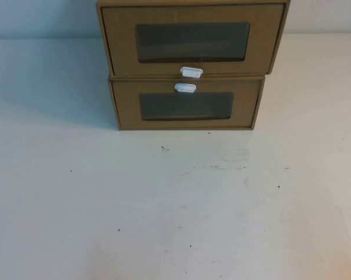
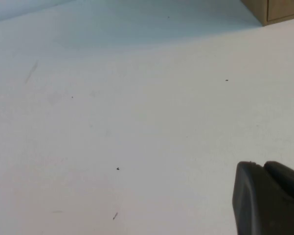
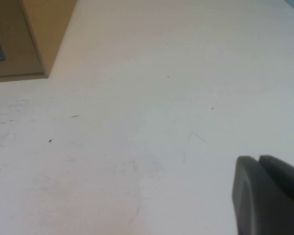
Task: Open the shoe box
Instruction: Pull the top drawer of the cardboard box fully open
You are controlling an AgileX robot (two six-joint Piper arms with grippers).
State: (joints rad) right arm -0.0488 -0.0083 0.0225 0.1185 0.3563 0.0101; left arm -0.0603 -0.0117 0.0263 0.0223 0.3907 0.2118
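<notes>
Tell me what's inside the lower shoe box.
Lower shoe box: dark window shows nothing inside. Upper box sits on it. Left pincer and right pincer, both shut, hang above the table.

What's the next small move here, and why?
Probably open the right gripper and move it toward the white handle on the upper box. That box is closed; right gripper and left gripper both hang shut over the table, away from it.

Lab bench, seemingly (bare white table)
</notes>
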